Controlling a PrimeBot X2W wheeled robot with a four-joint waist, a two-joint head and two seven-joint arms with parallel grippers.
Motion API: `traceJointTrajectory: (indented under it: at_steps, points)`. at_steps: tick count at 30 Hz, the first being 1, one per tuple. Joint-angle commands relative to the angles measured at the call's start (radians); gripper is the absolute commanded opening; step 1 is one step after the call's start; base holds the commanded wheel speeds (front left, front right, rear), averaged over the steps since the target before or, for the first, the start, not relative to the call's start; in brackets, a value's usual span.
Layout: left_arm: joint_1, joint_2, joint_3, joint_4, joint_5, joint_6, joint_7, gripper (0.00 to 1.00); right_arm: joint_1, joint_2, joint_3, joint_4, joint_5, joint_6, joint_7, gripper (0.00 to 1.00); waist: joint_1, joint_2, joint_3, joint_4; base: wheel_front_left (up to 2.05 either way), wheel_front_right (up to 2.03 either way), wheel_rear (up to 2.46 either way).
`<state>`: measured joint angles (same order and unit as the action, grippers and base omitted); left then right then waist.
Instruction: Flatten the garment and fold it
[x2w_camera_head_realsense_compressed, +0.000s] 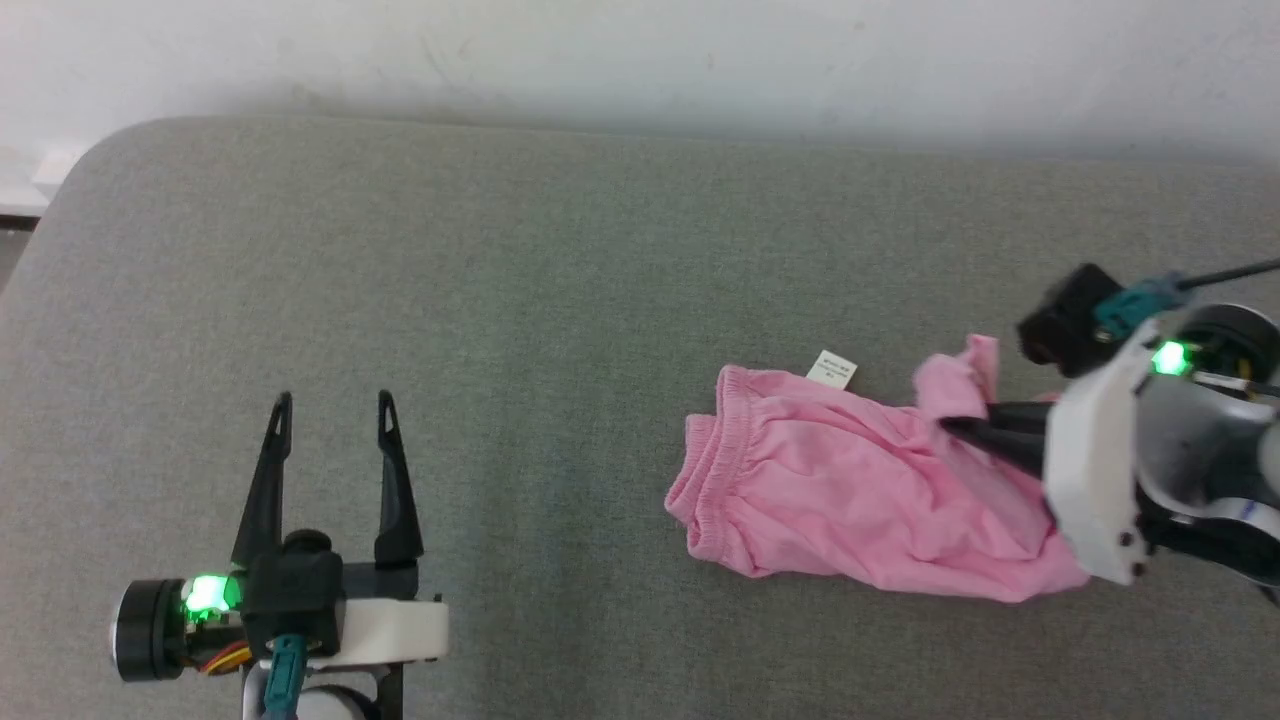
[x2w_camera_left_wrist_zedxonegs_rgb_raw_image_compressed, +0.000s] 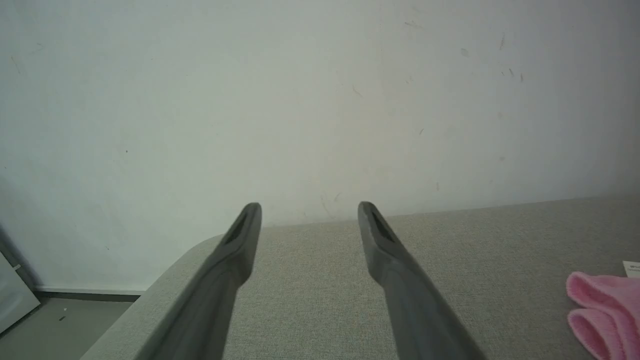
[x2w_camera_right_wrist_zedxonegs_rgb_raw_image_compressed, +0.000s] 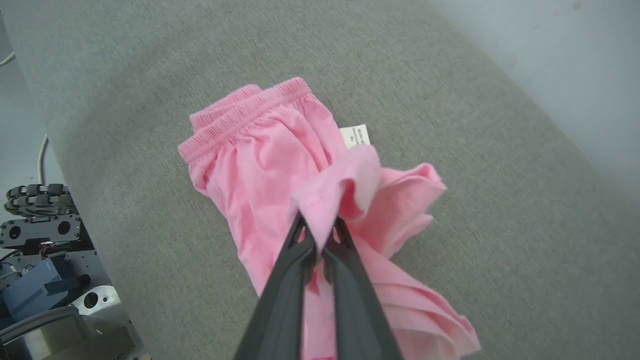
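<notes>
The garment is a pair of pink knit shorts, crumpled on the grey cushion at centre right, gathered waistband to the left and a small white tag at its far edge. My right gripper is shut on a fold of a leg hem and holds that fold raised; in the right wrist view the pink cloth bunches over the fingertips. My left gripper stands open at lower left, well apart from the garment, with nothing between its fingers. The waistband edge shows at the left wrist view's right border.
The grey cushion has a rounded far-left corner, and a pale wall runs behind it. Floor and a skirting line lie beyond that corner. The robot's base and cables sit beside the cushion's near edge.
</notes>
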<state>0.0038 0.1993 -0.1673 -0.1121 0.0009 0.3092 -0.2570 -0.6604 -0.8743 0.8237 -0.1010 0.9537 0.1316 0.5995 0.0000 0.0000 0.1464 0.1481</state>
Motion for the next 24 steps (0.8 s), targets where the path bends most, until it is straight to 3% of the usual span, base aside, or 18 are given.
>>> traceJointTrajectory:
  at_steps: [1,7,14,20,24]
  points:
    - [-0.020,0.001,-0.006,0.003,0.003,0.003,-0.005,1.00,-0.027,0.031,0.011,-0.005,-0.013,-0.001,0.010,0.00,0.0000,0.0000,0.017,0.016,0.00,0.00,0.00]
    - [-0.068,-0.011,-0.026,0.004,0.001,0.001,-0.005,1.00,-0.135,0.176,0.115,0.061,-0.062,-0.001,0.061,0.00,0.0000,0.0000,0.059,0.057,0.00,0.00,0.00]
    - [-0.108,-0.026,-0.041,0.008,-0.001,0.005,-0.005,1.00,-0.234,0.322,0.236,0.287,-0.105,-0.001,0.040,0.00,0.0000,0.0000,0.113,0.095,0.00,0.00,0.00]
    - [-0.131,-0.037,-0.043,0.018,-0.005,0.012,-0.005,1.00,-0.256,0.368,0.351,0.475,-0.107,-0.001,0.018,0.00,0.0000,0.0000,0.140,0.111,0.00,0.00,0.00]
    - [-0.124,-0.034,-0.035,0.024,-0.006,0.018,-0.005,1.00,-0.269,0.379,0.401,0.518,-0.089,-0.001,-0.028,0.00,0.0000,0.0000,0.127,0.095,0.00,0.00,0.00]
